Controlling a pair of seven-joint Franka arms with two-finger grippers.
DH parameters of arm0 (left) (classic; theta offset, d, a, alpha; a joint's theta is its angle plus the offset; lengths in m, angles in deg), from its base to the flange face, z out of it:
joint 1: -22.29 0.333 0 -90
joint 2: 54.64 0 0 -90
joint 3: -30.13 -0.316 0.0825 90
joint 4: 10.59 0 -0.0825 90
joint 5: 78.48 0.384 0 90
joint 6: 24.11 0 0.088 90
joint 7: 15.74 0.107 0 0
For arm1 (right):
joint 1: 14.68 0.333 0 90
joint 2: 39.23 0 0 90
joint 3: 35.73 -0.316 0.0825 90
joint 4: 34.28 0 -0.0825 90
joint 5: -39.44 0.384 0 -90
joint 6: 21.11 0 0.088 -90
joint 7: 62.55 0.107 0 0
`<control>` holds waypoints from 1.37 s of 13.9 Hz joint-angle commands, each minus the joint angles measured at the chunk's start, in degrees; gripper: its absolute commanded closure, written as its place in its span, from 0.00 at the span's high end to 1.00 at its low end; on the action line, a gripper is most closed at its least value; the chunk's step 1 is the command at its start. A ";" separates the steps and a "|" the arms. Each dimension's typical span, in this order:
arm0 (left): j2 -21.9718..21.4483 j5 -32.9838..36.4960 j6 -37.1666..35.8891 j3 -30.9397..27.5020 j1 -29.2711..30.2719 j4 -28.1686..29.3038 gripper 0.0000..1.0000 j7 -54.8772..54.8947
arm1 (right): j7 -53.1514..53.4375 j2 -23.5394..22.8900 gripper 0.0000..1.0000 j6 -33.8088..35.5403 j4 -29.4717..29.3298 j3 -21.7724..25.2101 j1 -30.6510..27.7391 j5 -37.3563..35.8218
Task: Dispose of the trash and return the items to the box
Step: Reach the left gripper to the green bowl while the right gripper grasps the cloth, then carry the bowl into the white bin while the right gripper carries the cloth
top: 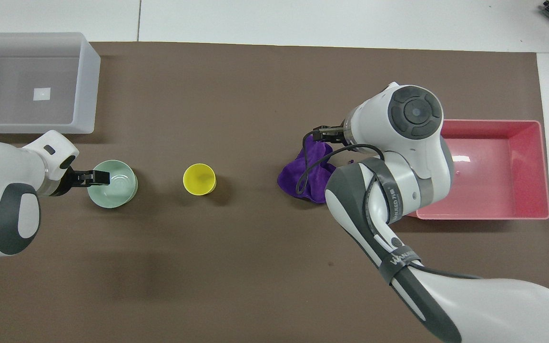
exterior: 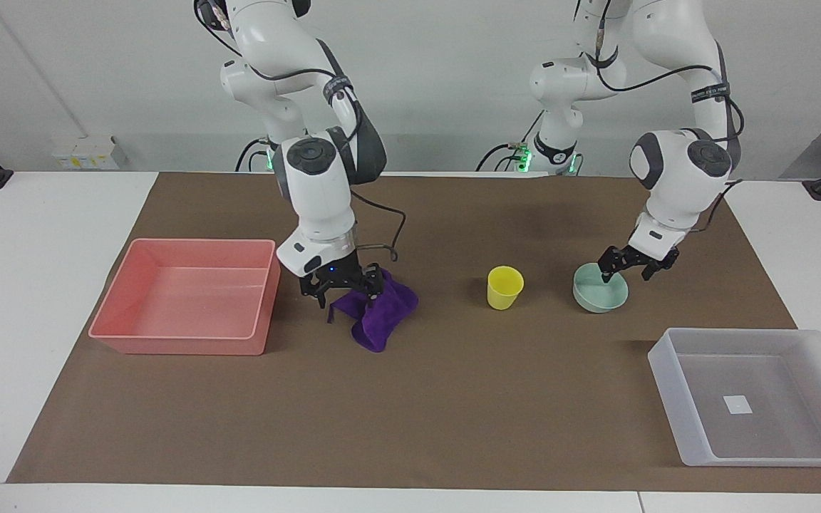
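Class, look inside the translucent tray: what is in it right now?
Only a small white square sticker lies on the floor of the translucent tray. The yellow cup, mint bowl and purple cloth remain outside on the mat. Nothing covers its inside.

A robotics lab — two white robot arms stand bolted at the edge of a white table spread with a brown paper sheet, cables trailing from their bases, against a bare pale wall — nothing homely about it.

We read partial lettering, "WAN…", on the band around the right arm; nothing else legible.
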 commanded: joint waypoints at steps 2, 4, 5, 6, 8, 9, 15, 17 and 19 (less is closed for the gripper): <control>-0.80 -0.21 2.21 0.23 -0.30 2.70 0.75 0.11 | 1.25 0.75 1.00 -5.82 7.58 -0.03 1.52 1.02; -0.97 -0.21 2.82 0.23 0.14 3.49 0.45 0.12 | 1.60 1.02 0.76 -7.16 8.82 -0.03 1.78 1.02; -0.97 -0.21 3.18 0.23 -0.04 3.49 0.21 0.11 | 3.17 0.84 0.46 -7.16 9.17 -0.03 1.87 1.02; -0.97 -0.21 3.18 0.23 0.14 3.49 0.00 0.11 | 5.71 0.67 0.24 -8.38 10.57 -0.03 2.74 1.02; -0.80 -0.21 2.92 0.23 0.23 2.97 0.00 0.11 | 10.46 0.75 0.00 -10.86 11.90 -0.03 3.89 1.02; -0.62 -0.21 2.31 0.23 0.31 1.92 0.00 0.11 | 11.18 0.84 0.00 -10.16 11.81 0.06 3.89 1.02; -0.80 -0.21 -12.80 0.14 0.93 -11.60 0.00 0.73 | 11.54 8.82 0.00 1.34 10.05 0.32 2.58 1.02; 1.03 -0.12 -15.79 0.14 2.25 -17.48 0.00 1.25 | 11.19 12.86 0.00 4.42 9.97 0.76 1.18 0.93; 4.20 -0.04 -17.12 0.14 3.56 -23.90 0.00 1.35 | 11.01 16.47 0.00 7.67 9.01 0.76 -0.14 0.93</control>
